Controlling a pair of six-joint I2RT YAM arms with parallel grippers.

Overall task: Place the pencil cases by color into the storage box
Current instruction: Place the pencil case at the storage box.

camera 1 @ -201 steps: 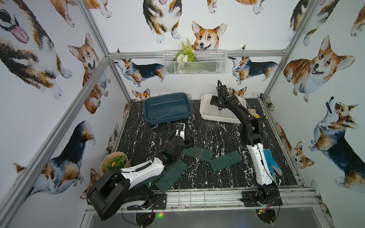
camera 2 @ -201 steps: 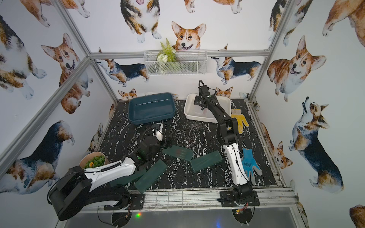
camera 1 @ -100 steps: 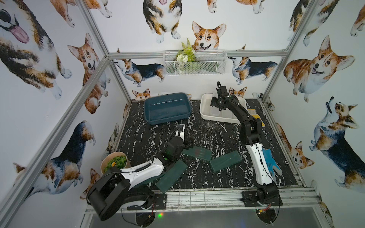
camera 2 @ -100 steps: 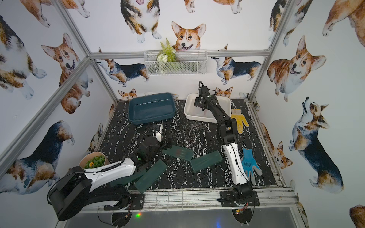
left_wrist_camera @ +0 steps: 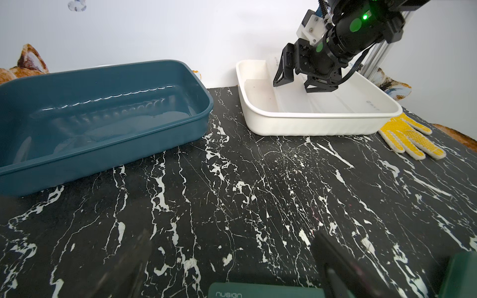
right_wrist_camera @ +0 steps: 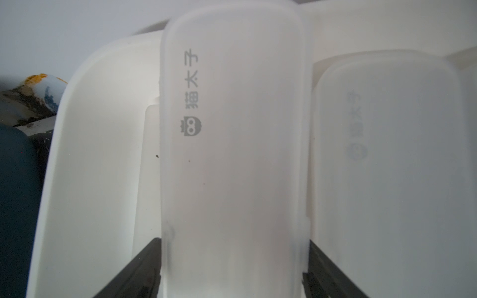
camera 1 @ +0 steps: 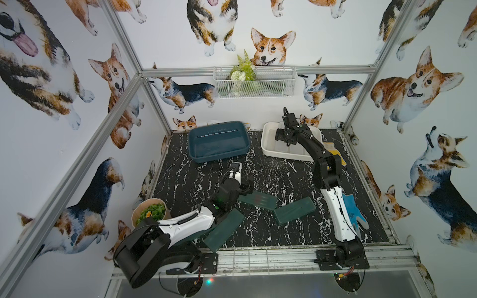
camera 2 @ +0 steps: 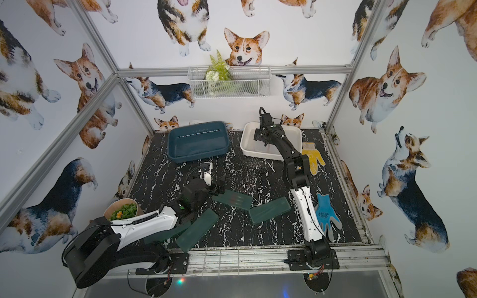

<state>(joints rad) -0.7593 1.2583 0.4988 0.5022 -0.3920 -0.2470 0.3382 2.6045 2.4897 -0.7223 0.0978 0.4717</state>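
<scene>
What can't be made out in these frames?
- Right wrist view: whether the fingers of the right gripper touch the frosted white case or stand clear; too close.
- Both top views: how many cases lie in the white box; the right arm covers them.
- A top view: one dark green case, mostly under the left arm.

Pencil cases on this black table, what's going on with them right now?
They're being sorted by color. The right end effector reaches into the white box with a frosted white case between its fingers, beside another white case; whether it is gripping is unclear. The left end effector hangs open at the end of a dark green case; the other green cases lie on the table, none in the teal box.
</scene>
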